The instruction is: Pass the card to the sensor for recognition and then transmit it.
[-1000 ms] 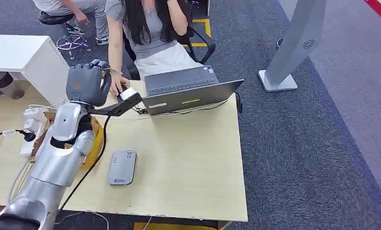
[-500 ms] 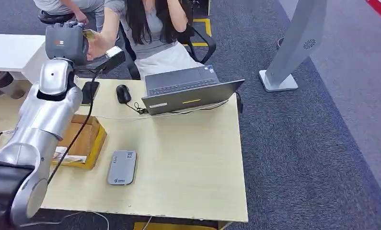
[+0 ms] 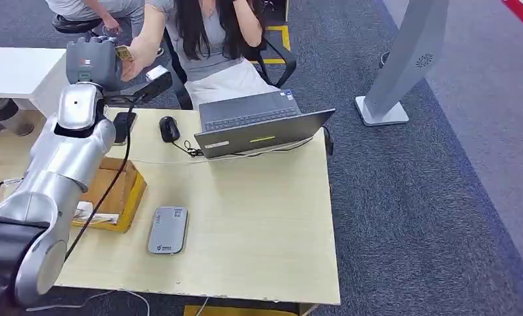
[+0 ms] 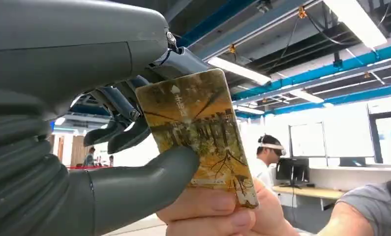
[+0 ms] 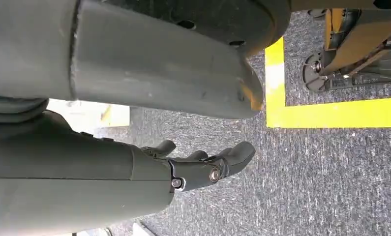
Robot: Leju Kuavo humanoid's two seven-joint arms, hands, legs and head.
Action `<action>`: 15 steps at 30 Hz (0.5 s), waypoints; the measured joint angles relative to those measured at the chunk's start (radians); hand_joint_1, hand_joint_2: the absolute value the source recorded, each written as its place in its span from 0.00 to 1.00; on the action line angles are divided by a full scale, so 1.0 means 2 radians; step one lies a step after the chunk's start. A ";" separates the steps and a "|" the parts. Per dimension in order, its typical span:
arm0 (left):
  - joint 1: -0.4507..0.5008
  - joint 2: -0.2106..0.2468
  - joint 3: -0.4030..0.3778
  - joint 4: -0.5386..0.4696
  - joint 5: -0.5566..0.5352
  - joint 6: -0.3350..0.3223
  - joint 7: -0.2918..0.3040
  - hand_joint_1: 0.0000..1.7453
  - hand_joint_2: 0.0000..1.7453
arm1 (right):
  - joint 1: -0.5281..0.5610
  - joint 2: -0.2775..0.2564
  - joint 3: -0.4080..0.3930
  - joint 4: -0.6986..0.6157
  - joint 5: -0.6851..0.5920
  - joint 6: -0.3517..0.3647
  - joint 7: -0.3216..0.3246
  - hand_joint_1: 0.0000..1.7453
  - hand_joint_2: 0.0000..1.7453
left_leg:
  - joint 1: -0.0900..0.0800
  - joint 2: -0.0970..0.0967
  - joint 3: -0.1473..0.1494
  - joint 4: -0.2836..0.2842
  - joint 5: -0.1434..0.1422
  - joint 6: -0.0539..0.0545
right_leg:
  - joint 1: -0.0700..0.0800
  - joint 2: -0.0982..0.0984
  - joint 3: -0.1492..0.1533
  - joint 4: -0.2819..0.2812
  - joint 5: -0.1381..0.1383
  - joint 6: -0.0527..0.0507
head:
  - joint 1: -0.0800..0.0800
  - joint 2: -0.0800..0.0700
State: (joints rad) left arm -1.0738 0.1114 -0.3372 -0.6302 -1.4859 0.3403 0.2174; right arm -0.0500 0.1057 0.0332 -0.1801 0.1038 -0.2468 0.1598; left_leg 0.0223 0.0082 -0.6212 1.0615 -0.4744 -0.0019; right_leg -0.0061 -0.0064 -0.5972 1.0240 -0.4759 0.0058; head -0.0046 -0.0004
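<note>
We are at handover: our left hand (image 4: 134,162) pinches the card (image 4: 198,132), which a person's hand (image 4: 223,214) grips too; next we release.

A: So the robot's left hand (image 3: 92,60) is raised past the far edge of the wooden table (image 3: 265,224), pinching a yellowish card (image 3: 123,52), and a seated person's hand (image 3: 135,64) is right on that card too.

B: And on the table itself?

A: Grey card reader (image 3: 168,230) lies flat near the front edge, well apart from the hand. Open laptop (image 3: 258,128) at the far side, black mouse (image 3: 169,128) just beside it, a phone (image 3: 122,126) further left, cardboard box (image 3: 114,193) at the left edge.
</note>
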 joint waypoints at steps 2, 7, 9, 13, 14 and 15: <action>0.000 0.000 0.002 0.004 0.003 0.000 0.000 0.00 1.00 | 0.000 0.000 0.000 0.000 0.001 0.000 0.004 0.00 0.00 | 0.000 0.000 0.000 0.000 0.000 0.000 | 0.000 0.000 0.000 0.000 0.000 0.000 | 0.000 0.000; 0.000 0.002 0.011 0.012 0.005 0.003 0.006 0.00 1.00 | 0.000 -0.001 0.000 0.000 0.002 0.001 0.007 0.00 0.00 | 0.000 0.000 0.000 0.000 0.000 0.000 | 0.000 0.000 0.000 0.000 0.000 0.000 | 0.000 0.000; 0.000 0.003 0.014 0.016 0.006 0.004 0.007 0.00 1.00 | 0.000 -0.001 0.000 0.000 0.003 0.001 0.007 0.00 0.00 | 0.000 0.000 0.000 0.000 0.000 0.000 | 0.000 0.000 0.000 0.000 0.000 0.000 | 0.000 0.000; 0.002 0.005 0.025 0.021 0.015 0.003 0.003 0.00 1.00 | 0.000 -0.001 0.001 0.000 0.003 0.001 0.005 0.00 0.00 | 0.000 0.000 0.000 0.000 0.000 0.000 | 0.000 0.000 0.000 0.000 0.000 0.000 | 0.000 0.000; 0.004 0.006 0.026 0.022 0.016 0.003 -0.001 0.00 1.00 | 0.000 -0.001 0.001 0.000 0.003 0.001 0.005 0.00 0.00 | 0.000 0.000 0.000 0.000 0.000 0.000 | 0.000 0.000 0.000 0.000 0.000 0.000 | 0.000 0.000; 0.007 0.007 0.027 0.022 0.017 0.005 -0.006 0.00 1.00 | 0.000 -0.001 0.001 0.000 0.003 0.001 0.005 0.00 0.00 | 0.000 0.000 0.000 0.000 0.000 0.000 | 0.000 0.000 0.000 0.000 0.000 0.000 | 0.000 0.000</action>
State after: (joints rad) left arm -1.0605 0.1263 -0.2838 -0.5871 -1.4515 0.3506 0.2063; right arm -0.0492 0.1045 0.0343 -0.1801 0.1095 -0.2457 0.1705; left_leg 0.0223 0.0081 -0.6213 1.0614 -0.4744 -0.0019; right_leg -0.0061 -0.0065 -0.5973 1.0240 -0.4759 0.0059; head -0.0046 -0.0004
